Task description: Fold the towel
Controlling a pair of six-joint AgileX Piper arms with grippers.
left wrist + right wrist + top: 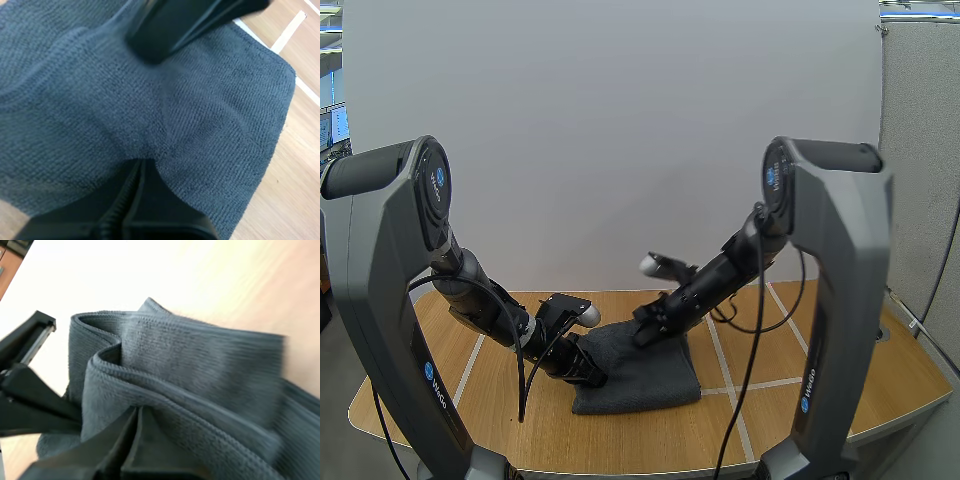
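Observation:
A dark grey towel (645, 378) lies folded on the middle of the wooden table (820, 400). My left gripper (591, 377) is low at the towel's left edge. In the left wrist view its tips (142, 161) lie together, pinching the towel (215, 125), and creases run out from them. My right gripper (642, 335) is at the towel's back edge. Its fingers (137, 411) are shut on the bunched, layered cloth (200, 350), which is lifted into folds. The two grippers are close together over the towel.
White tape lines (722, 362) cross the tabletop, and one (286, 36) runs just past the towel's far corner. Bare wood lies to the towel's right and in front of it. A white backdrop stands behind the table.

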